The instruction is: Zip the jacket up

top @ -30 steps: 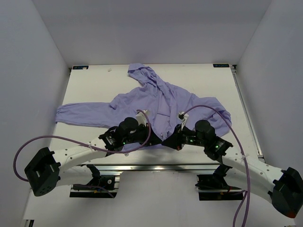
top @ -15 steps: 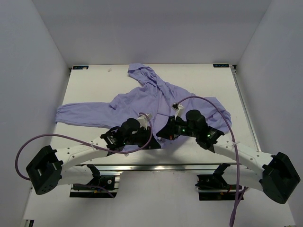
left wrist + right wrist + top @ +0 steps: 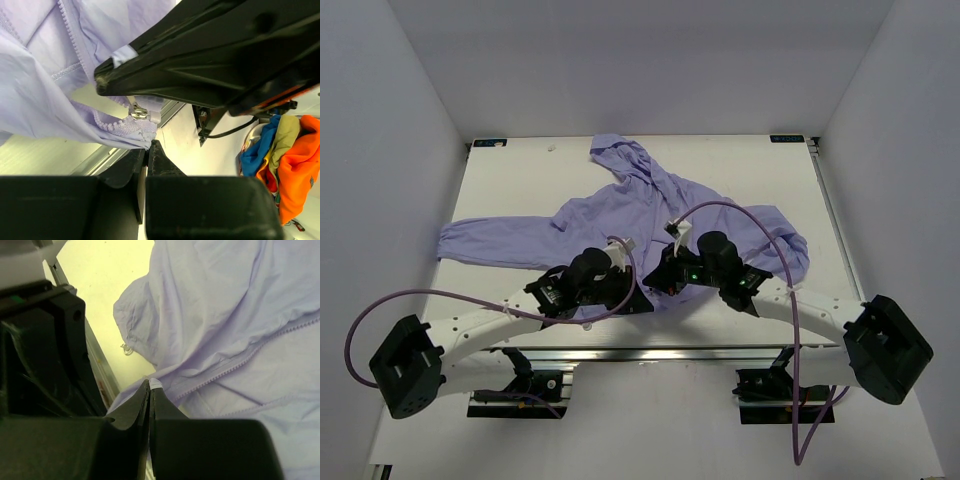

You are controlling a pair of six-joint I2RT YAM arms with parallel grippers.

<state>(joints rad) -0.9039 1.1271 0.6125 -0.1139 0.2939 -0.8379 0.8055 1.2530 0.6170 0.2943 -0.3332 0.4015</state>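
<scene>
Left jaws pinched on jacket [image 3: 620, 215] hem beside slider [image 3: 138, 112], right jaws on its pull tab; thin fabric could slip, misaligning teeth.

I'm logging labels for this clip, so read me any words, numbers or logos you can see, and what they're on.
No text can be read.
Left tag at the table far edge: too small to read.
Right tag there: too small to read.
The jacket shows no print.

Soft, wrinkly matt cloth jacket [image 3: 620, 215], shiny metal zipper pull [image 3: 138, 112]
</scene>
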